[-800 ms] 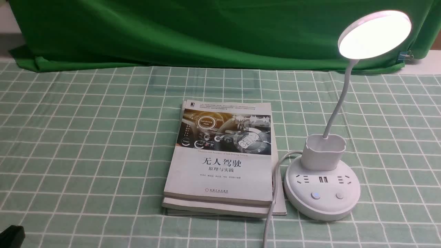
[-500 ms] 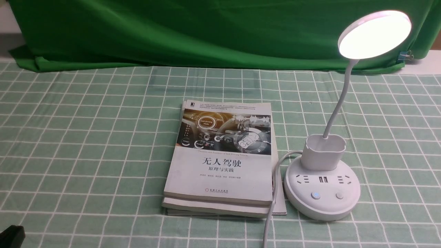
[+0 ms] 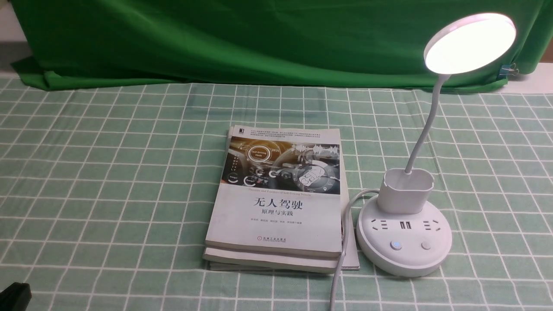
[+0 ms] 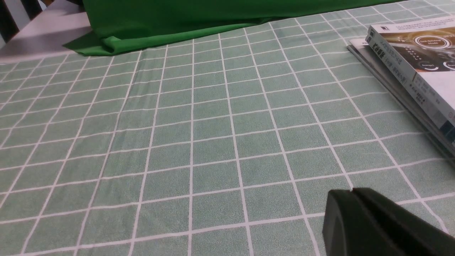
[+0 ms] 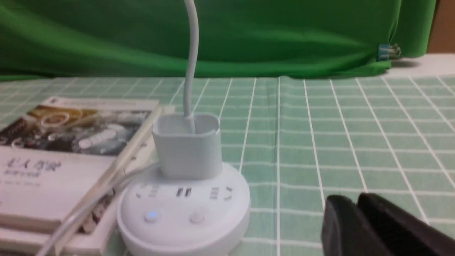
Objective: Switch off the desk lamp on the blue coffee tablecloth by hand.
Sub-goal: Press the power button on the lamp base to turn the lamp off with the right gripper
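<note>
- Jaws of the left gripper (image 4: pixel 352 193) are pressed together with only a thin seam between them, holding nothing; it sits low over bare cloth at the front left corner, well apart from the lamp
- Jaws of the right gripper (image 5: pixel 356 201) are likewise closed on nothing, near the lamp's base but not touching it
- Cloth (image 3: pixel 108 172), pale green with a white grid, covers the whole table
- Backdrop (image 3: pixel 216 39), plain deep green, hangs along the far edge, its hem lying on the cloth
- Books (image 3: pixel 276 203) lie flat in a stack at the centre, long side running away from the robot
- Lamp (image 3: pixel 406 194) stands upright at the front right, just right of the books, its long axis vertical
- Head (image 3: pixel 470 43), a round disc, is lit; it tops the lamp and its face tilts down toward the robot
- Base (image 3: pixel 404 257) rests flat on the cloth, sockets and buttons turned to the robot
- Neck (image 3: pixel 425 129) rises from the holder, leaning right and away
- Cord (image 3: pixel 341 259) leaves the base's left side, curves over the books' corner and runs to the near edge
- Left button (image 3: pixel 395 245) glows blue; right button (image 3: pixel 426 245) is unlit
</note>
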Controlling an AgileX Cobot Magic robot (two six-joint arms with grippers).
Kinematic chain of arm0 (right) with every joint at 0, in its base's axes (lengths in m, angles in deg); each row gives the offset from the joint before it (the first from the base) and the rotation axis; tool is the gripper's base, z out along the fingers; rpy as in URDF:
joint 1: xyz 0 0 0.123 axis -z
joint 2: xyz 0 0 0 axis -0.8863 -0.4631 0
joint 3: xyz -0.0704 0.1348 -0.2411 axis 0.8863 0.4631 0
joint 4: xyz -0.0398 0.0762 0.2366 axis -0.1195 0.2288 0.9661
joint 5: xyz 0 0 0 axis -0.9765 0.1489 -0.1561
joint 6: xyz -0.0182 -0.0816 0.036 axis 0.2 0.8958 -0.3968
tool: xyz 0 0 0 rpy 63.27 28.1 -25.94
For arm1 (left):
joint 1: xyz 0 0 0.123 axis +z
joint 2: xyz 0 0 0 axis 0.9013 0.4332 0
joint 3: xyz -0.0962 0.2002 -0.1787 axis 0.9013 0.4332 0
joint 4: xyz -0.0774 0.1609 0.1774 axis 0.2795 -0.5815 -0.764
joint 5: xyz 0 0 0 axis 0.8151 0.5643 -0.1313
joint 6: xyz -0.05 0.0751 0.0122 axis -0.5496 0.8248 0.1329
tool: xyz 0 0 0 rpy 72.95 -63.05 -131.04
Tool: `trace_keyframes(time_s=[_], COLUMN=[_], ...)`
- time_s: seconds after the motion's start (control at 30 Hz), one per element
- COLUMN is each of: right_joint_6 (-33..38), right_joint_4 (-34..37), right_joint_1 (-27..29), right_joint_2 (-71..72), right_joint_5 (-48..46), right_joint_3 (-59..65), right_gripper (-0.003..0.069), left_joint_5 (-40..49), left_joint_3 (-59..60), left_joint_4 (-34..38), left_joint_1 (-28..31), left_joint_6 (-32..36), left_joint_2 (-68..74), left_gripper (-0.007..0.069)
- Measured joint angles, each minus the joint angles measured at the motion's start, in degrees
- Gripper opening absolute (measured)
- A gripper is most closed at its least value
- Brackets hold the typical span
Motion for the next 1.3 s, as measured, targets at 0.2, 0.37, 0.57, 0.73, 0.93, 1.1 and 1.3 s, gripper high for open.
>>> trace_keyframes(time_s=[0.2, 0.37, 0.57, 0.73, 0.93, 1.1, 1.3], right_joint_6=[-15.2, -30.4, -34.6, -25.7, -12.3, -6.8, -1.9], right_joint_4=[3.5, 4.7, 5.0, 5.0, 4.3, 1.9, 1.5], right_joint_1=[0.0, 0.0, -0.2, -4.7, -11.1, -12.6, -12.7], right_joint_2=[0.0, 0.0, -0.1, -9.3, -33.4, -53.2, -72.2], right_joint_5=[9.7, 17.9, 17.6, -0.3, -28.0, -37.9, -36.0], right_joint_3=[0.0, 0.0, -0.3, -11.3, -31.8, -41.3, -49.4], right_gripper=[0.0085, 0.0099, 0.009, 0.0042, 0.0033, 0.0034, 0.0035], left_joint_5=[0.0, 0.0, 0.0, 0.0, 0.0, 0.0, 0.0], left_joint_3=[0.0, 0.0, 0.0, 0.0, 0.0, 0.0, 0.0], left_joint_4=[0.0, 0.0, 0.0, 0.0, 0.0, 0.0, 0.0], left_joint_1=[0.0, 0.0, 0.0, 0.0, 0.0, 0.0, 0.0], left_joint_6=[0.0, 0.0, 0.0, 0.0, 0.0, 0.0, 0.0], left_joint_2=[0.0, 0.0, 0.0, 0.0, 0.0, 0.0, 0.0], left_gripper=[0.0, 0.0, 0.0, 0.0, 0.0, 0.0, 0.0])
